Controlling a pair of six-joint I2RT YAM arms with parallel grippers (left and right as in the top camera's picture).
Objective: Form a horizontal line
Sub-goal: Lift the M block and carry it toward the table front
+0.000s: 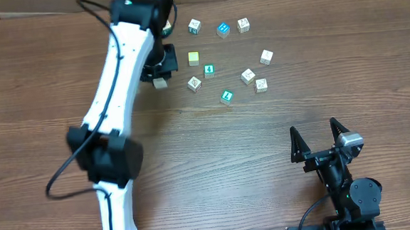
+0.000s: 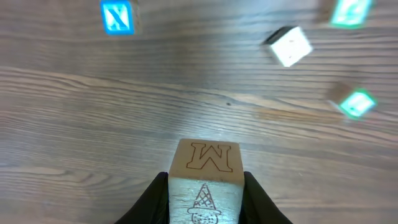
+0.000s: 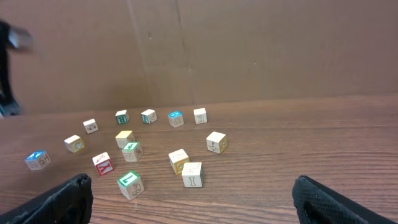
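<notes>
My left gripper [image 2: 205, 202] is shut on a whitish wooden cube [image 2: 205, 163] with a brown M on top and an ice-cream cone on its near face. In the overhead view this cube [image 1: 162, 83] sits at the left gripper [image 1: 158, 76], left of the scattered group. A pale yellow cube [image 1: 194, 58] lies to its right, with a whitish cube [image 1: 194, 83] just below that. Further whitish cubes [image 1: 248, 75] lie farther right. The cubes are scattered; no horizontal line shows. My right gripper [image 1: 319, 140] stands open and empty at the lower right.
Teal and green-faced cubes [image 1: 226, 96] lie among the whitish ones, and four more cubes [image 1: 222, 30] sit along the back. The left arm [image 1: 118, 99] stretches diagonally across the left half. A brown wall [image 3: 249, 50] rises behind the table.
</notes>
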